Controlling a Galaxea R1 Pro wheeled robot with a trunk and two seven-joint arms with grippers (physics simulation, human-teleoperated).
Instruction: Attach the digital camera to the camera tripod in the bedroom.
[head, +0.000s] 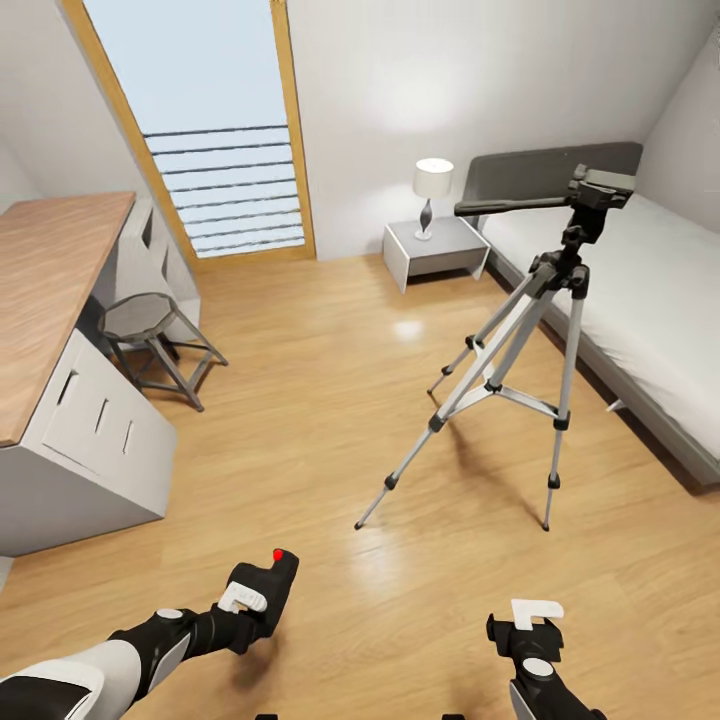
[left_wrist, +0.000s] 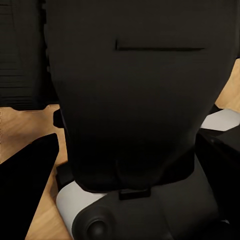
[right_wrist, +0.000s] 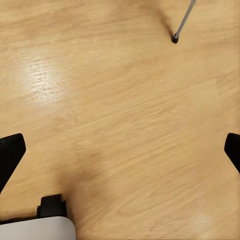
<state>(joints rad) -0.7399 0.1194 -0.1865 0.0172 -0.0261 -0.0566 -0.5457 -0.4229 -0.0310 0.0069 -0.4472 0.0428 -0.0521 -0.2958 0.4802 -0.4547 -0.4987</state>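
One risk we note: the left gripper (head: 262, 590), clamped on the digital camera (head: 268, 583), could knock the camera tripod (head: 520, 345) over; the right gripper (head: 528, 628) hangs open, empty.

Glossy wood plank floor (head: 330, 400); camera tripod (head: 520, 340) w/ silver metal legs.

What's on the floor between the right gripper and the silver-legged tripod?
Nothing: in the head view, bare light wood plank floor runs from the right gripper to the silver-legged black-headed tripod.
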